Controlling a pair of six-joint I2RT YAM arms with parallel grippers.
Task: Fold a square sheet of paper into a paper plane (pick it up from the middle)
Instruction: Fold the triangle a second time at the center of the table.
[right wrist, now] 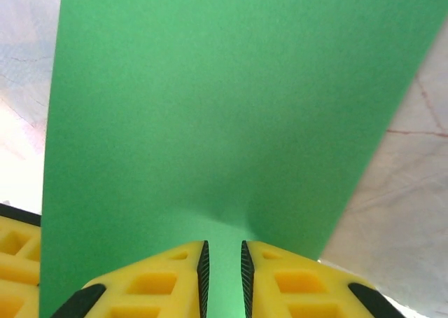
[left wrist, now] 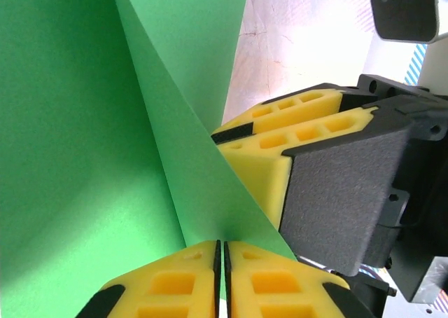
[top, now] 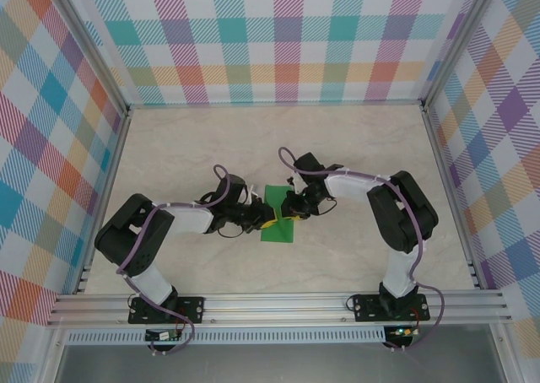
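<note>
The square sheet of paper [top: 278,229] is bright green and lies mid-table, with a flap lifted into a sharp slanting fold [left wrist: 185,157]. My left gripper [top: 263,217] is shut on the lower end of that fold, its yellow fingers [left wrist: 175,283] pressed together with the green edge between them. My right gripper [top: 291,206] meets it from the other side. Its jaws stand a narrow gap apart, at a raised hump of the paper [right wrist: 224,122]. In the left wrist view the right gripper's yellow fingers [left wrist: 294,125] sit just behind the fold.
The pale marble tabletop [top: 354,147] surrounds the paper. Checked walls [top: 278,37] and aluminium rails [top: 278,303] enclose the workspace. Both arms crowd the table's centre; the far half and the corners hold nothing.
</note>
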